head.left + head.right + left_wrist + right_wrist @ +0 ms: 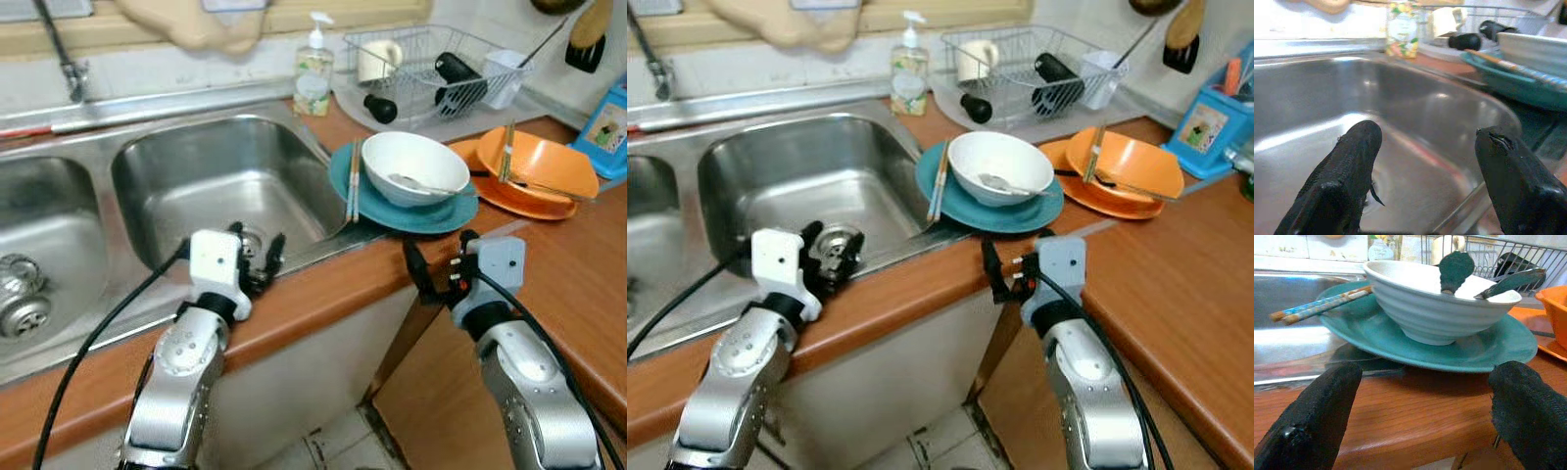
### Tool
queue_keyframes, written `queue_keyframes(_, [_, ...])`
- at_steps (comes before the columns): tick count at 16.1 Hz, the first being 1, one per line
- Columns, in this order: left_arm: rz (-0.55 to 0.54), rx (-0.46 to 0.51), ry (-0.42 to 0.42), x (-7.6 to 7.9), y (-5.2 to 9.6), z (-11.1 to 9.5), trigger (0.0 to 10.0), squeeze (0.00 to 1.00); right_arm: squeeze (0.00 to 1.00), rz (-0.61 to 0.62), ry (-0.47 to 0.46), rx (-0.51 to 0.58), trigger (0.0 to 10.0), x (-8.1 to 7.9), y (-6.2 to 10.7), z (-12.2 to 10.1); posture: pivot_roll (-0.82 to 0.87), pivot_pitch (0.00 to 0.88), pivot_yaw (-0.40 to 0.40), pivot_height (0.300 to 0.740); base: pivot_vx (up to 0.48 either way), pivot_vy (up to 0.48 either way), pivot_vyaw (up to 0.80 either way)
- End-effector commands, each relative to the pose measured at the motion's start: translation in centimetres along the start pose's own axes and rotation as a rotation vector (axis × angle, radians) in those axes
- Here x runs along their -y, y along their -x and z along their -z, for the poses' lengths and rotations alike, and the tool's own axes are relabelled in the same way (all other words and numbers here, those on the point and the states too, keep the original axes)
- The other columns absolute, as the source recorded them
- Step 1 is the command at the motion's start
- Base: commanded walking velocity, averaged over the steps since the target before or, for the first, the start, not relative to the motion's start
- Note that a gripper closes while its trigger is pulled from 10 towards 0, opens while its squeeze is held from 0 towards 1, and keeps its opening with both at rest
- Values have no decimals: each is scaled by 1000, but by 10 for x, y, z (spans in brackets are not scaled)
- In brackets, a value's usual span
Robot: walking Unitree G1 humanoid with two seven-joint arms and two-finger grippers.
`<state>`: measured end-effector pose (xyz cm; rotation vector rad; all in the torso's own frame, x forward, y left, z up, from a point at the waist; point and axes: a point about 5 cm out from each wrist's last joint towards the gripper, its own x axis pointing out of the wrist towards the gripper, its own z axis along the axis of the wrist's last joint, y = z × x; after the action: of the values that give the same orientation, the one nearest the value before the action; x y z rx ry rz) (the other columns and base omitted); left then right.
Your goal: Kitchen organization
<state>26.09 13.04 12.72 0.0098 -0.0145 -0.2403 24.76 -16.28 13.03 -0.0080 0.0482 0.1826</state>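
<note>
**A:** Item one, centre of the frame?

**B:** White bowl [419, 166], upright on a teal plate [392, 208] at the sink's right edge, a spoon [416, 182] inside. Chopsticks [352, 178] lie across the plate's left rim.

**A:** Right of that?

**B:** Orange bowl [544, 164] on an orange plate [500, 191], chopsticks [507, 152] leaning in it. Behind, upper right, a wire dish rack [431, 69] with a mug [378, 59]; a soap dispenser [313, 69] just left of it.

**A:** Left portion?

**B:** Steel sink basin [220, 181], set in a wooden counter [578, 284].

**A:** Grippers?

**B:** Left gripper [263, 257], lower left, over the basin's front edge, fingers [1352, 171] spread apart, holding nothing. Right gripper [431, 264], lower centre-right, at the counter's front edge just before the teal plate, fingers [1317, 416] released wide, empty.
</note>
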Motion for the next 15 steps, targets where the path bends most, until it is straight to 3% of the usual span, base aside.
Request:
queue_keyframes(1, [-11,5,-6,0,-2,-1,10000,0,0,6,9,18,10000,1,-1,-5,-174,0,-38,740,0,-480,0])
queue_keyframes(3, [-10,-15,-21,-1,-3,2,10000,0,0,8,15,19,10000,0,-1,-7,-175,0,-34,740,0,-379,0])
queue_keyframes(15, [-65,-36,-1,-10,0,5,10000,0,0,-6,37,-20,10000,-5,-6,-1,-149,0,-31,740,0,0,0])
